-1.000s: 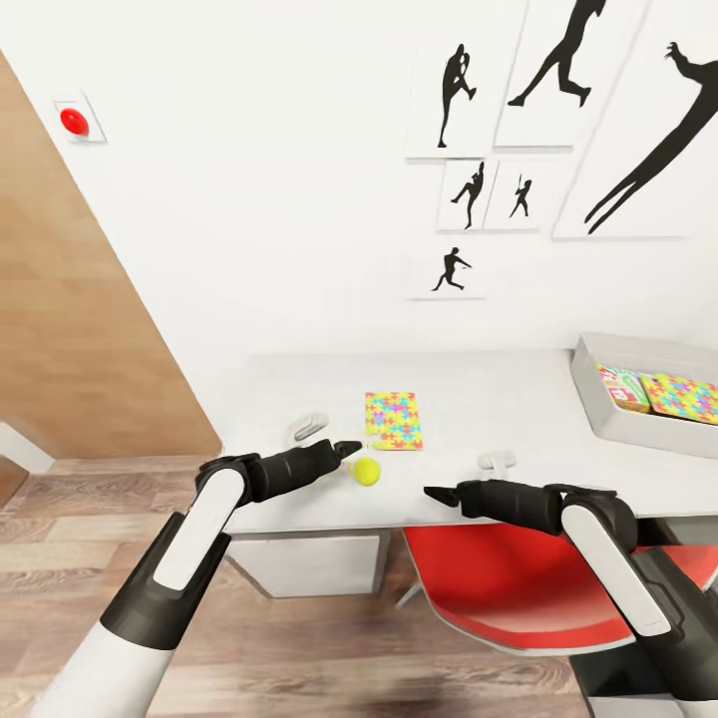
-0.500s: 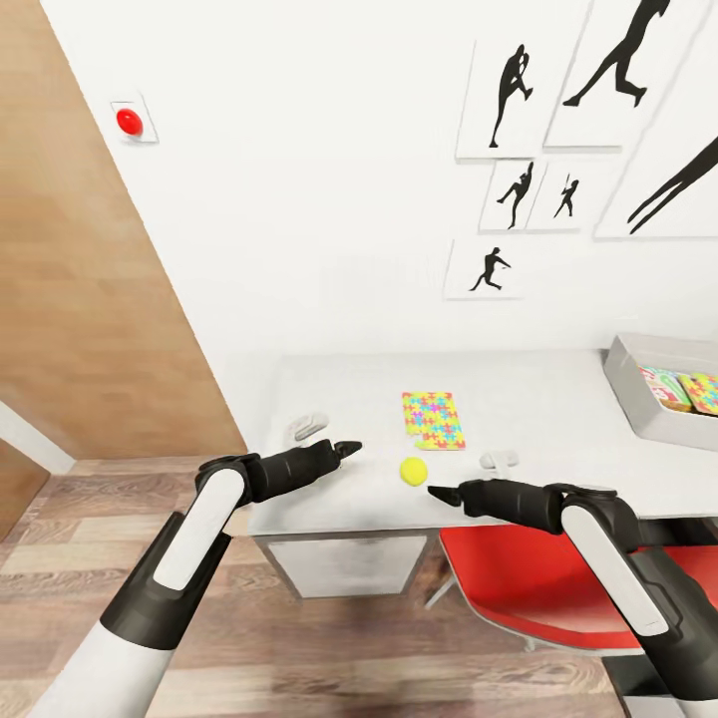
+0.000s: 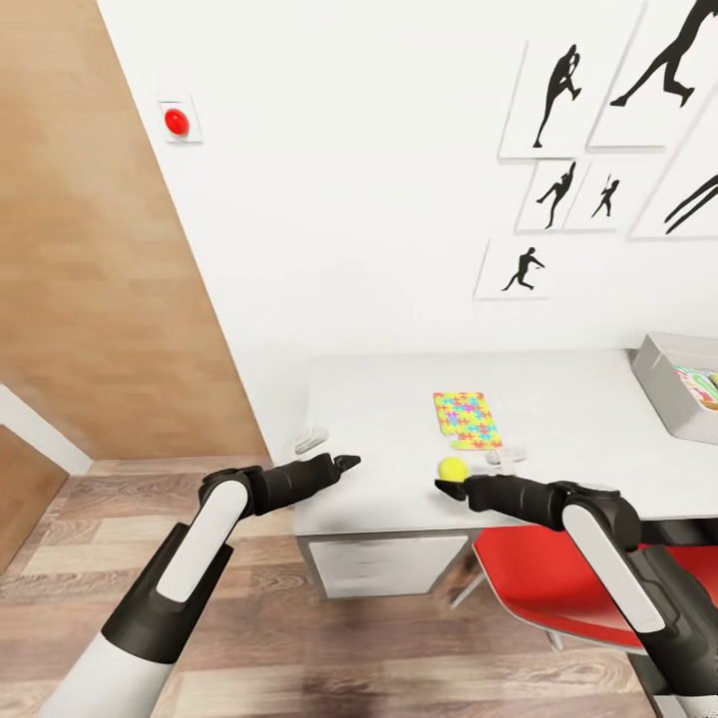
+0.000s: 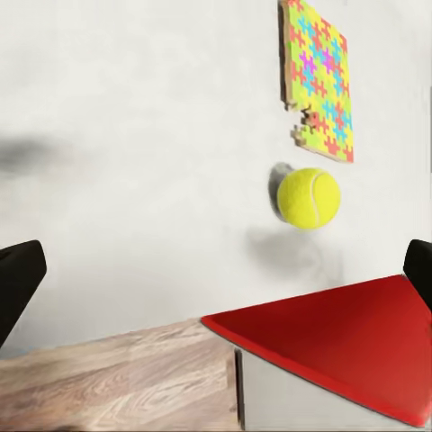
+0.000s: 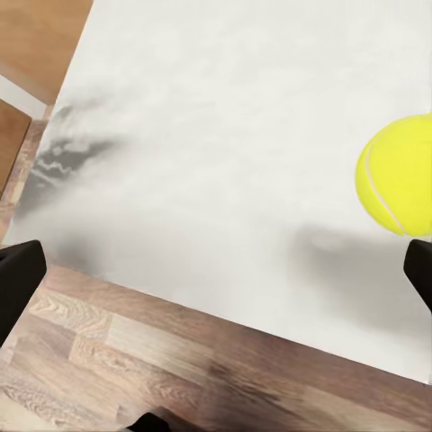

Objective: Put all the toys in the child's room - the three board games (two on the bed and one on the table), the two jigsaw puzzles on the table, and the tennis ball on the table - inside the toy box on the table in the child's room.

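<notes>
Rightward, toy box (image 3: 666, 384) with a colourful toy (image 3: 703, 385) inside.

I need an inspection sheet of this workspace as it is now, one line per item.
Surface: pale grey table, mostly bare.
Job's things: tennis ball near the front edge; jigsaw puzzle lying flat behind it; toy box at the right edge, colourful boxes inside.
Clutter: none seen.
Grippers: left gripper and right gripper open, empty; right beside the ball.
Cables: nothing seen.
Surroundings: red chair, wooden door, silhouette pictures, red button.
</notes>
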`<state>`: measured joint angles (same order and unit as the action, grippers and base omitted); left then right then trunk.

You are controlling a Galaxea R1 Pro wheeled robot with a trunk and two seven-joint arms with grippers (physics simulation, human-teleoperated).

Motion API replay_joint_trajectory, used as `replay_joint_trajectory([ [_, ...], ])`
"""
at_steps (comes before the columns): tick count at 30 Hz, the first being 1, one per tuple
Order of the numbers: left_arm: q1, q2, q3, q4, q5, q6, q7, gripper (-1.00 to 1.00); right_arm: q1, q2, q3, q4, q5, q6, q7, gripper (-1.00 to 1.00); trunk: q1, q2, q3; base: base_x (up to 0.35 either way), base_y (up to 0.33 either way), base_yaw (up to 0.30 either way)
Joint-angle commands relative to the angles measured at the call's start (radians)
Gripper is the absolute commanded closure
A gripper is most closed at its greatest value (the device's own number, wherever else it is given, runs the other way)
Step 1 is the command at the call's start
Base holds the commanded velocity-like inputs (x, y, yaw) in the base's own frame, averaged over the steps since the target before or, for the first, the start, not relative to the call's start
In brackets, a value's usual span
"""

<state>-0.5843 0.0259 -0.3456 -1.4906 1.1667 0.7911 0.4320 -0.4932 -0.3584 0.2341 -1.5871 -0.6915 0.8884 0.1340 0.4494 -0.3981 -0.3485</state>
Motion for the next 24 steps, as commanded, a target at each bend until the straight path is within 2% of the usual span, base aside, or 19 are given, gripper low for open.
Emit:
replay_joint_trajectory([
  [1,-0.001,0.001,-0.001,-0.001,0.011,0.0,0.01,-1.0,-0.001,-0.001,0.0,0.0,0.008,0.003,0.007,-1.0,0.001,-0.002,-0.002,0.0,0.13,0.0],
  [6,0.035,0.006,0.006,0.008,0.009,-0.001,0.009,-1.0,-0.004,-0.001,-0.002,0.013,0.016,-0.008,0.006,-1.0,0.001,-0.002,-0.002,0.0,0.085,0.0],
  [14,0.079,0.039,0.05,-0.001,0.012,-0.001,0.003,-1.0,-0.017,-0.001,-0.021,0.039,0.024,-0.018,-0.036,-1.0,0.001,-0.002,-0.002,0.0,0.034,0.0],
  [16,0.103,0.059,0.076,-0.014,0.013,-0.001,0.001,-1.0,-0.03,-0.001,-0.03,0.053,0.025,-0.021,-0.071,-1.0,0.001,-0.002,-0.002,0.0,0.016,0.0],
  [17,0.103,0.059,0.076,-0.014,0.013,-0.001,0.001,-1.0,-0.03,-0.001,-0.03,0.053,0.025,-0.021,-0.071,-1.0,0.001,-0.002,-0.002,0.0,0.014,0.0],
  [19,0.131,0.079,0.11,-0.027,0.014,-0.001,-0.001,-1.0,-0.047,-0.001,-0.036,0.073,0.025,-0.022,-0.1,-1.0,0.001,-0.002,-0.002,0.0,0.01,0.0],
  [22,0.145,0.088,0.129,-0.031,0.014,-0.001,-0.001,-1.0,-0.057,-0.001,-0.038,0.086,0.026,-0.023,-0.11,-1.0,0.001,-0.002,-0.002,0.0,0.008,0.0],
  [24,0.18,0.104,0.171,-0.035,0.014,0.0,-0.001,-1.0,-0.077,-0.001,-0.041,0.117,0.026,-0.024,-0.126,-1.0,0.001,-0.002,-0.002,0.0,0.005,0.0],
])
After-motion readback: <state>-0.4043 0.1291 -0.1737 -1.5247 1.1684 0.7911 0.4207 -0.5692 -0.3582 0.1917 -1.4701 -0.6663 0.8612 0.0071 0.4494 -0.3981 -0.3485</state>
